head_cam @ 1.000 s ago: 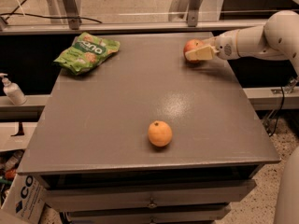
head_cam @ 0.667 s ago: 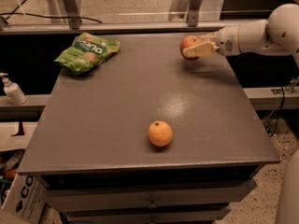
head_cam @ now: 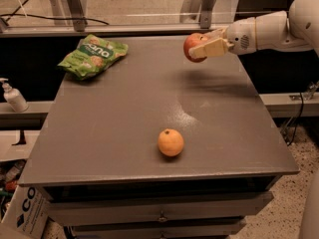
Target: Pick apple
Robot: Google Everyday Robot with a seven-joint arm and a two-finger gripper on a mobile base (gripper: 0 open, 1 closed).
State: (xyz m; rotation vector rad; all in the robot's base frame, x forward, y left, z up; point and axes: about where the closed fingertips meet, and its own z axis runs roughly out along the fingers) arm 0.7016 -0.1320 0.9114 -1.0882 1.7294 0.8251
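The red apple (head_cam: 192,46) is held in my gripper (head_cam: 203,46) above the far right part of the grey table (head_cam: 124,113). The cream fingers (head_cam: 212,48) are shut on the apple's right side. The apple is off the surface; its shadow lies on the table below. The white arm reaches in from the right edge of the view.
A plain orange fruit (head_cam: 171,142) sits near the table's front middle. A green snack bag (head_cam: 92,55) lies at the far left corner. A white pump bottle (head_cam: 13,96) stands on a ledge to the left. Drawers run below the table's front edge.
My gripper has lifted the apple off the table and carried it up and a little to the left. The orange fruit and the bag have not moved.
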